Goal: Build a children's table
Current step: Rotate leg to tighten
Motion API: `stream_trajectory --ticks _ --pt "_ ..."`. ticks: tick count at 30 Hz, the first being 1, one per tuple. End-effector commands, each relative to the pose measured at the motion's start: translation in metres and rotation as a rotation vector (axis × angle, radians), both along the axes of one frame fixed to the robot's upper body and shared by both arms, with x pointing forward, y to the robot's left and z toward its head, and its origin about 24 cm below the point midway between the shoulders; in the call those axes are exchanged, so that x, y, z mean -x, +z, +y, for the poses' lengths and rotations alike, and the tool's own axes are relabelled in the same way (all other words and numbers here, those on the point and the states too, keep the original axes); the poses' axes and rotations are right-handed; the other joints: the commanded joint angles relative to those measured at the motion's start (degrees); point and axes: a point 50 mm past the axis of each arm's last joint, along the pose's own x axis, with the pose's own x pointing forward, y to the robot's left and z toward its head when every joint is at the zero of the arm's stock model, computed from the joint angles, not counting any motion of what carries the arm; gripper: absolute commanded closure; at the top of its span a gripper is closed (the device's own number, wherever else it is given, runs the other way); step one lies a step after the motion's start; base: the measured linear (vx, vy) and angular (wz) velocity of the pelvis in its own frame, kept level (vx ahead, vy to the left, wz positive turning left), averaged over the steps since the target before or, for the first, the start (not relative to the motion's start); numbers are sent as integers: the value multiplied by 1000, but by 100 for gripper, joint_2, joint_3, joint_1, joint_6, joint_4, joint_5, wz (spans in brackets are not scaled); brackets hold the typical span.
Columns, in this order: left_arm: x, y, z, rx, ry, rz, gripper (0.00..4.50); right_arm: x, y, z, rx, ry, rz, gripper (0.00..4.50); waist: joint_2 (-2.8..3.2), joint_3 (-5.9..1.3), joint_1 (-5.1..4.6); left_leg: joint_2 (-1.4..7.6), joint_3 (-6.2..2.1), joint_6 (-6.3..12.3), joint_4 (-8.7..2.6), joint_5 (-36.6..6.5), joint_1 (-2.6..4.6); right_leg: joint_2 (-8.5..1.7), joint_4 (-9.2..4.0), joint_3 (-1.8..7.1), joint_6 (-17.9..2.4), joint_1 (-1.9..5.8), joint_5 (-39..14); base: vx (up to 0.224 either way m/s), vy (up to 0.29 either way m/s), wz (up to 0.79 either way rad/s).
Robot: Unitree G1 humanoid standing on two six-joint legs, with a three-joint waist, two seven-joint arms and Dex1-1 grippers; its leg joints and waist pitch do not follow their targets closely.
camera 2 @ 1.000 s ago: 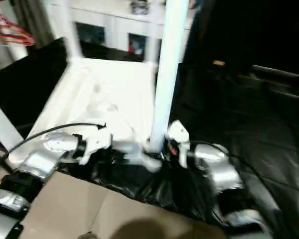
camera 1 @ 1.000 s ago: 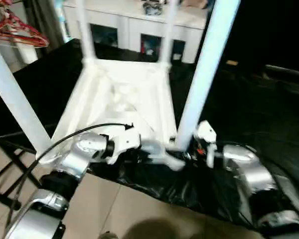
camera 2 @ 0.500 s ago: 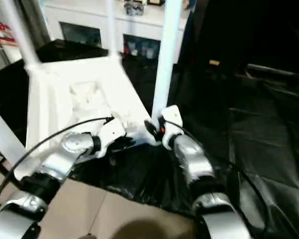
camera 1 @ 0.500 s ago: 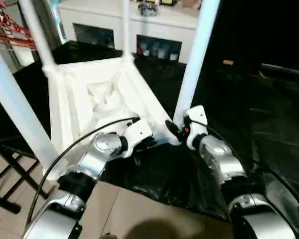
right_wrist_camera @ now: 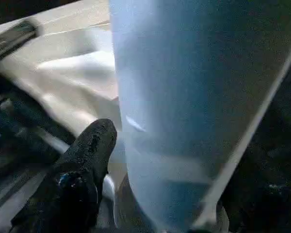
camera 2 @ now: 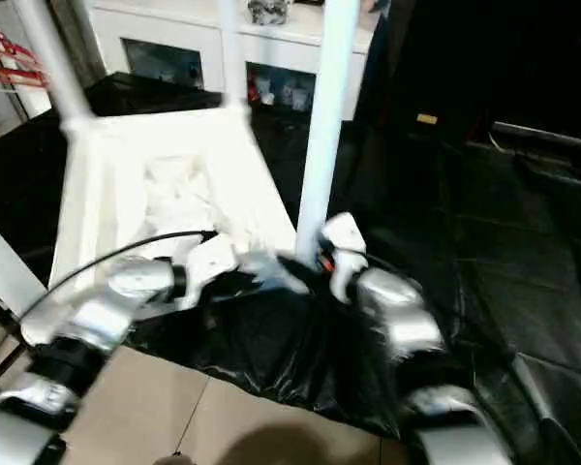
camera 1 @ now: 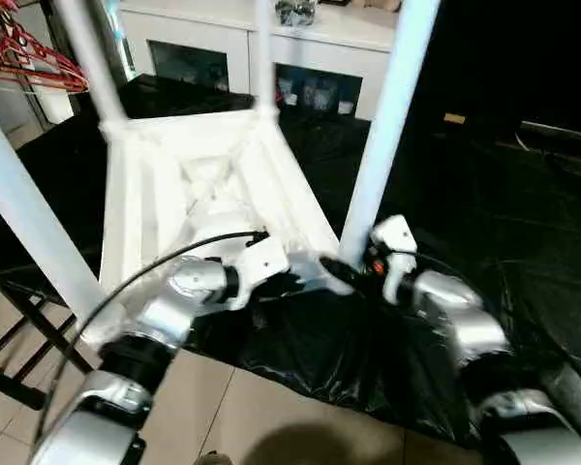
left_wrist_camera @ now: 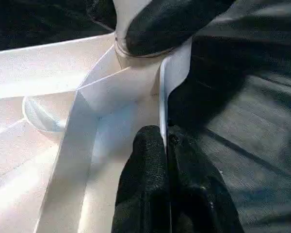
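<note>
My left gripper (left_wrist_camera: pixel 166 145) pinches the thin rim of the upturned white ribbed plastic tabletop (camera 1: pixel 213 184). My right gripper (camera 1: pixel 353 276) straddles the near smooth tapered white leg (camera 1: pixel 382 136) at its corner socket; one finger (right_wrist_camera: pixel 85 160) rests beside it, grip unclear. All four legs stand seated in the upturned top on the glossy black sheeting (camera 1: pixel 484 203); flipping upright remains.
</note>
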Motion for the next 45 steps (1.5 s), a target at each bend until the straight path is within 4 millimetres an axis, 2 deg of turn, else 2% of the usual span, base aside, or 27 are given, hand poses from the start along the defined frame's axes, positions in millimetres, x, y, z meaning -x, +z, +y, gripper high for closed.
stream_trajectory --ticks 1,4,5,9,10,14,15,16,19,20,21,24,26,27,30,33,36,37,38,39,40,42,44,45 --pt "1 11 -15 42 -98 -32 450 17 -11 15 9 198 75 134 27 -262 6 69 21 154 -381 -1415 -18 -254 -394 203 -1022 287 -896 0 0 0" --pt "2 12 -10 35 -143 -19 450 23 -5 9 11 298 89 134 17 -263 39 68 30 242 -357 -1285 -20 -253 -376 206 -1085 298 -760 0 0 0" --pt "2 15 -5 35 -177 -9 450 30 -2 5 29 397 105 134 -1 -262 65 72 36 264 -348 -1215 -18 -259 -373 204 -1101 295 -725 0 0 0" --pt "1 20 1 48 -211 10 450 41 -2 -2 76 532 138 134 9 -264 142 82 50 315 -323 -1126 4 -253 -350 210 -1175 277 -555 0 0 0" --pt "2 21 4 49 -230 24 450 45 -4 -5 100 581 166 134 -19 -266 145 83 50 318 -319 -1101 -4 -252 -334 207 -1212 284 -470 0 0 0" --pt "3 22 9 49 -253 42 450 49 -5 -6 111 616 199 134 1 -256 153 84 43 272 -332 -1205 3 -258 -340 204 -1224 282 -629 0 0 0" --pt "3 22 11 46 -263 51 450 50 -5 -5 110 632 211 159 -2 -258 148 85 44 265 -334 -1225 6 -259 -342 206 -1221 282 -652 0 0 0" --pt "3 21 12 40 -271 58 450 52 -4 -5 113 643 218 166 32 -256 140 78 43 238 -336 -1278 3 -255 -358 208 -1197 283 -710 0 0 0" --pt "3 21 13 35 -276 62 450 54 -3 -6 108 658 231 171 18 -260 161 85 40 197 -335 -1262 18 -262 -348 211 -1202 282 -685 0 0 0" --pt "2 21 13 34 -276 62 450 54 -3 -6 106 661 233 197 -5 -259 159 83 40 201 -334 -1247 11 -257 -344 209 -1199 290 -664 0 0 0" --pt "1 21 14 29 -269 54 450 55 -4 -6 107 669 237 197 -15 -262 175 87 41 206 -330 -1232 13 -263 -339 208 -1205 287 -652 0 0 0" --pt "0 21 14 25 -252 44 450 57 -6 -6 109 677 243 208 -4 -263 201 87 43 198 -323 -1206 15 -265 -330 210 -1224 280 -608 0 0 0" --pt "-1 21 14 26 -233 32 450 58 -8 -4 100 666 244 236 18 -268 218 87 41 188 -319 -1206 15 -269 -328 210 -1227 283 -594 0 0 0" --pt "-1 21 14 26 -232 32 450 58 -8 -4 99 666 244 236 8 -272 228 88 42 185 -317 -1193 18 -267 -323 208 -1231 284 -547 0 0 0" --pt "-1 19 14 27 -203 15 450 60 -8 -2 83 646 236 244 43 -274 235 85 37 154 -318 -1219 20 -261 -323 209 -1224 290 -481 0 0 0" --pt "-3 17 12 34 -167 0 450 61 -11 1 61 598 217 245 22 -271 243 81 37 145 -316 -1201 11 -255 -316 208 -1218 295 -417 0 0 0" --pt "-4 16 9 38 -127 -17 450 62 -14 3 54 559 200 249 28 -238 255 89 36 95 -355 -1518 36 -284 -396 213 -1102 270 -1075 0 0 0" --pt "-5 15 7 42 -88 -30 450 62 -16 5 46 518 178 249 52 -233 253 95 26 58 -372 -1643 44 -299 -426 222 -1023 263 -1375 0 0 0" --pt "-5 15 7 42 -88 -30 450 62 -16 5 46 518 178 250 38 -222 253 98 23 30 -386 -1757 61 -309 -465 227 -939 243 -1640 0 0 0" --pt "-6 15 5 47 -66 -34 450 60 -18 7 45 478 169 251 38 -222 253 98 23 30 -386 -1757 61 -309 -465 227 -939 243 -1640 0 0 0" --pt "-8 14 -1 61 -33 -44 450 55 -22 10 50 393 148 253 60 -209 226 94 0 -41 -415 -1874 42 -317 -492 227 -820 237 -1971 0 0 0" --pt "-9 12 -9 81 1 -48 450 48 -28 14 60 262 139 254 45 -187 179 78 -23 -118 -440 -2040 54 -333 -548 214 -663 221 -2495 0 0 0" --pt "-11 10 -19 96 47 -54 450 41 -35 20 56 134 141 256 3 -162 84 36 -62 -142 -456 -2192 47 -346 -629 172 -374 217 -3246 -25 -3 -2" --pt "-12 10 -21 101 61 -55 450 40 -37 22 51 100 150 256 14 -154 57 28 -66 -141 -456 -2227 44 -348 -646 169 -321 204 -3390 0 0 0"
